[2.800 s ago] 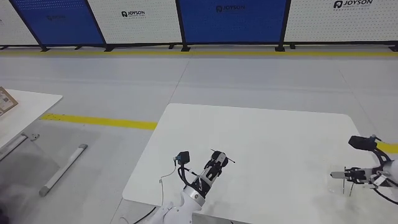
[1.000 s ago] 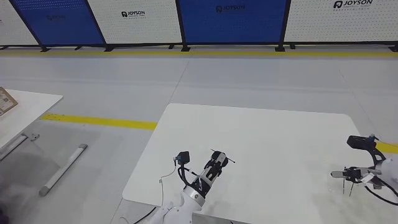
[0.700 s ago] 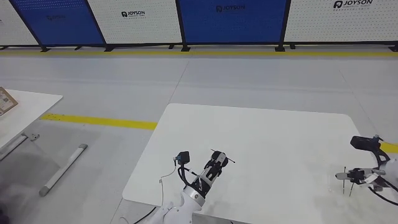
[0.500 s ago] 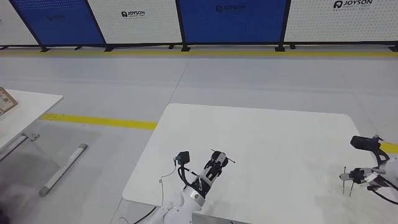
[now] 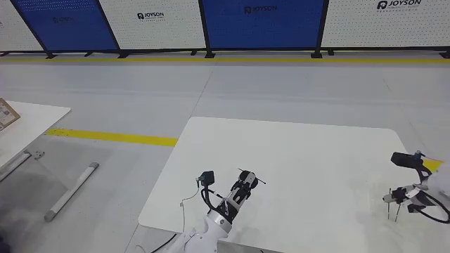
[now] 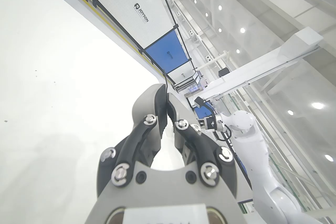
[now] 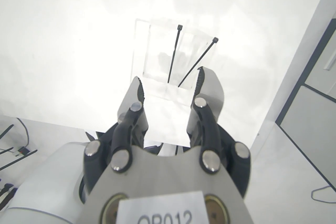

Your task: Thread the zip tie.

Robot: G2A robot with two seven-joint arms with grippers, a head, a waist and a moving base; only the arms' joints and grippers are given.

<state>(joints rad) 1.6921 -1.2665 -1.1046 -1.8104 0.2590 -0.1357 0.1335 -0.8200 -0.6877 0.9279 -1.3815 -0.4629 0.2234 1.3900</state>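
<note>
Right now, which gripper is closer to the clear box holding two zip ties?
Right. The right gripper hangs open close by the clear box. The left gripper is far across the table, shut on another zip tie.

The white table point(image 5: 302, 154) stands on a grey floor point(image 5: 140, 91). A yellow line point(image 5: 112, 137) runs across the floor and passes behind the table. Blue and white perforated panels point(image 5: 264, 10) line the far side. A second table point(image 5: 31, 123) stands well apart at the view's left edge.
</note>
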